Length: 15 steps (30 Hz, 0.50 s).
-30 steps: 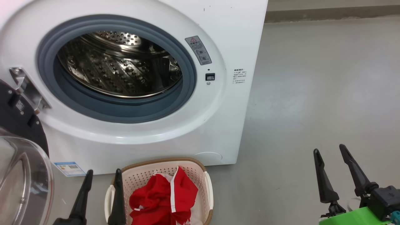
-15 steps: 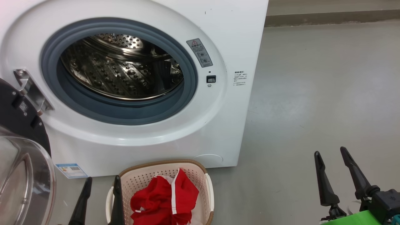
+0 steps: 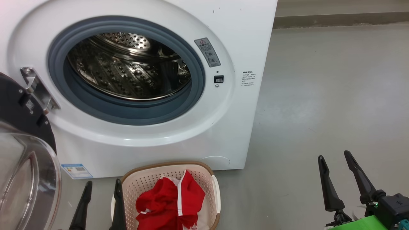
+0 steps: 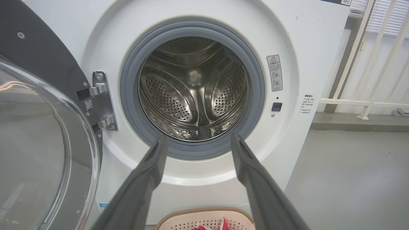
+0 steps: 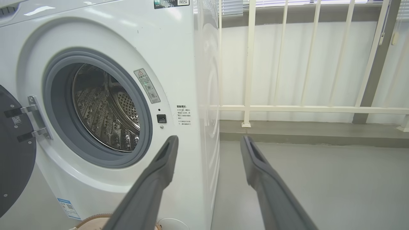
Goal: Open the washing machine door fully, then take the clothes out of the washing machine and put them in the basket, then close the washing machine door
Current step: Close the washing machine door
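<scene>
— Where are the clothes?

— In the basket (image 3: 166, 164). The red clothes (image 3: 166, 201), with their white trim, lie heaped in it. It stands on the floor (image 3: 319, 95) just in front of the washing machine (image 3: 230, 134), below the round opening.

— And the washing machine door?

— The washing machine door (image 3: 19, 118) is swung wide to the left on its metal hinge (image 3: 38, 91), away from the opening. Its glass bulge sits in the lower left corner of my head view. Through the opening I see the grey seal (image 3: 127, 113) and the perforated steel of the drum (image 3: 127, 70).

— Your left fingers?

— My left gripper (image 3: 103, 182) has its two fingers spread wide, with nothing between them. It is low down, between the door and the basket. In my head view the finger nearer the basket overlaps the basket's left handle, and I cannot tell whether they touch. In my left wrist view the fingers point at the lower edge of the seal.

— The right?

— My right gripper (image 3: 333, 155) is spread wide too and holds nothing. It is well apart from the basket, off to the right over the floor. In its wrist view it points past the machine's right front edge, toward a pale railing (image 5: 287, 108).
</scene>
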Available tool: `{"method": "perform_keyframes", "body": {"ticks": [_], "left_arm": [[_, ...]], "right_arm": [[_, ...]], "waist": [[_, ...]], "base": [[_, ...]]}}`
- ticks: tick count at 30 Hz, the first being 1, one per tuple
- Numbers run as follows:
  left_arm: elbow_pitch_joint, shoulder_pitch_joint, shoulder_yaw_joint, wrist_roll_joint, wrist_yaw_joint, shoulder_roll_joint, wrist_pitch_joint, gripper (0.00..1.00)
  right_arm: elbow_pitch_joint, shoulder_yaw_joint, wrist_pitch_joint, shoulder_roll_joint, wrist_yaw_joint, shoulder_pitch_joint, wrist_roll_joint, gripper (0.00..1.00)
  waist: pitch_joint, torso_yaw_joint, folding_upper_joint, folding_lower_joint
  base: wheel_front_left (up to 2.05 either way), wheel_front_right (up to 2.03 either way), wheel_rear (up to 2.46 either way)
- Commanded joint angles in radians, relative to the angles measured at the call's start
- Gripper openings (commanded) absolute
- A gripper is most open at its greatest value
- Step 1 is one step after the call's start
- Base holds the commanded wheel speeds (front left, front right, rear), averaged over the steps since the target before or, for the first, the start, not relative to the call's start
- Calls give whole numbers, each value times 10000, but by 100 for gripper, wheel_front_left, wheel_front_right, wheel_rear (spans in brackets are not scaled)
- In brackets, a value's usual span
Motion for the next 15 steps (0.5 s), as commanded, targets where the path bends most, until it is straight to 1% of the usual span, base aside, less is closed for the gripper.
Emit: {"method": "perform_keyframes", "body": {"ticks": [1,10,15], "left_arm": [[-226,-236,338,67,98,68,-113,100],[-160,-238,211,69,16,169,-80,100],[-164,-262,72,35,-123,223,-24,100]], "right_arm": [[-215,246,-65,-146,62,-42,56,100],[-193,297,-65,-146,62,-4,58,100],[-189,316,-65,-146,62,16,38,100]], "waist": [[-12,15,-1,0],[-55,53,-1,0],[-61,82,-1,0]], "base": [[-125,125,0],[-171,171,0],[-119,119,0]]}}
